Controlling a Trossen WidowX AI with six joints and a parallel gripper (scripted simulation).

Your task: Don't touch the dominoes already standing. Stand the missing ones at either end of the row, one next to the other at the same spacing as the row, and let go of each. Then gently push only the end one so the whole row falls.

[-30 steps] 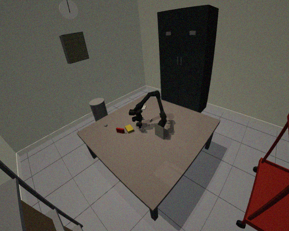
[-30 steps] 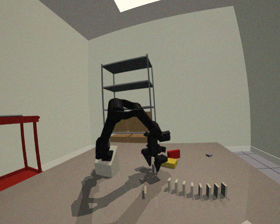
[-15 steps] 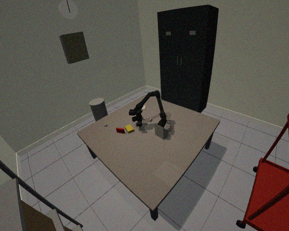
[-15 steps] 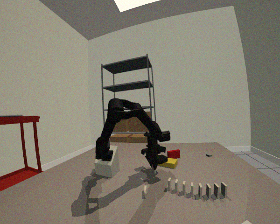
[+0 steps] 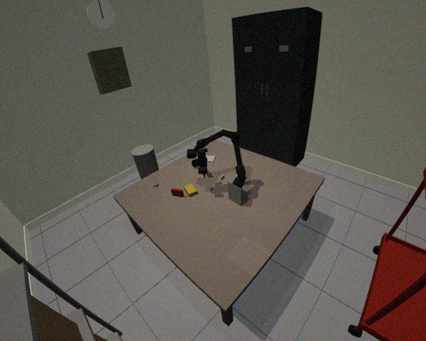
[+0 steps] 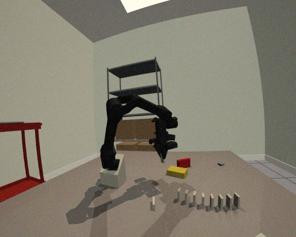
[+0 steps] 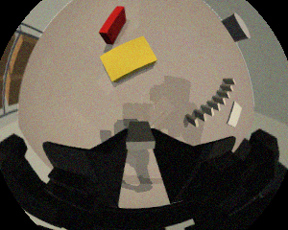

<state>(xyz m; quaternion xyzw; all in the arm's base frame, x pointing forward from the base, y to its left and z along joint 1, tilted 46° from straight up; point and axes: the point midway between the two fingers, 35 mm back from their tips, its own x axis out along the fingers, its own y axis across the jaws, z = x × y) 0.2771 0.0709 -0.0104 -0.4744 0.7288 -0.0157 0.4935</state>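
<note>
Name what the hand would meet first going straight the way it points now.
Probably the tabletop, touched first by the domino in the hand, which points down. The yellow block looks off to the side, though depth is hard to judge.

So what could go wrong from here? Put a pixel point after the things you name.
The domino in the gripper (image 5: 204, 175) (image 6: 162, 161) (image 7: 140, 144) could slip, held only by the fingertips. Lowered beside the row of standing dominoes (image 6: 211, 201) (image 7: 213, 106), it might clip the end one and start the fall early. The lone upright domino (image 6: 153, 203) could get knocked if the arm swings low.
</note>
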